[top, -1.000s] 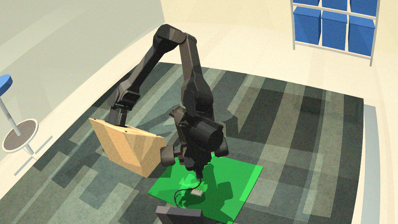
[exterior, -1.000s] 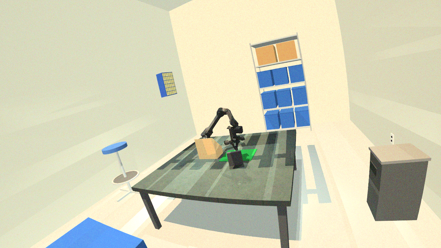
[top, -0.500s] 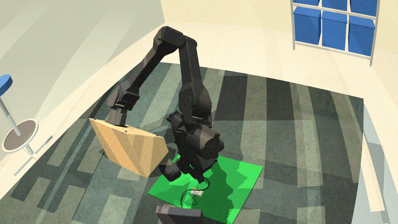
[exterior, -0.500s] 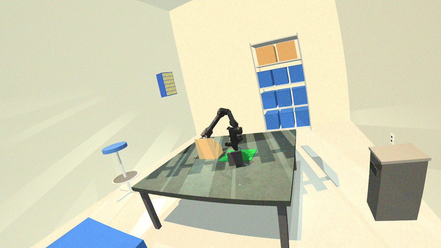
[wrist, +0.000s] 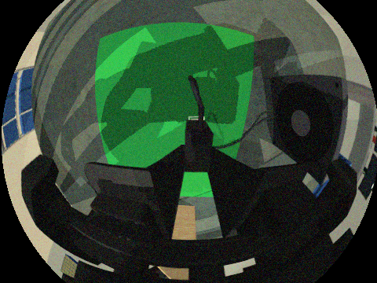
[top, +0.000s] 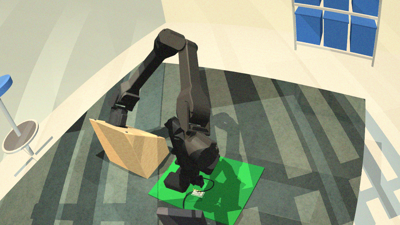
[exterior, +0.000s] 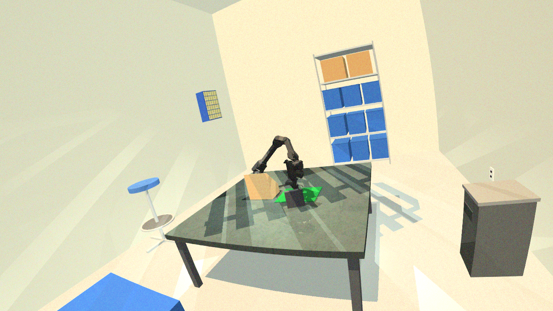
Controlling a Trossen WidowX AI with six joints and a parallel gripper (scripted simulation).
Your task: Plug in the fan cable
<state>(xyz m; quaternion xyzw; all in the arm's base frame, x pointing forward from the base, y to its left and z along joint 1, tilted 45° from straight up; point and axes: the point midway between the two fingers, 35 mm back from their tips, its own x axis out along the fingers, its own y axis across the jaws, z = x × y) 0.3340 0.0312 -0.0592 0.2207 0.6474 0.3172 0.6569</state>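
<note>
The green board (top: 250, 179) (exterior: 317, 189) (wrist: 110, 51) lies flat on the table. The white four-pin header (top: 199, 192) shows its gold pins in the top view; in the wrist view only an edge of its white outline (wrist: 195, 118) shows beyond the plug. My gripper (top: 197, 182) (wrist: 195, 149) points down over the board, shut on the black plug (wrist: 198, 135), which hangs above and close beside the header. Whether it is lined up with the pins cannot be told. The black cable (top: 213, 183) (wrist: 197, 96) loops from the plug across the header to the fan (top: 181, 215) (exterior: 295, 198) (wrist: 284, 118).
The arm's base stands on an angled wooden block (top: 125, 151) (exterior: 259, 187), left of the board. The upright fan stands at the board's near edge. The dark table (exterior: 270, 236) carries them all. A stool (exterior: 143, 185), shelves and a cabinet (exterior: 497, 236) stand away from it.
</note>
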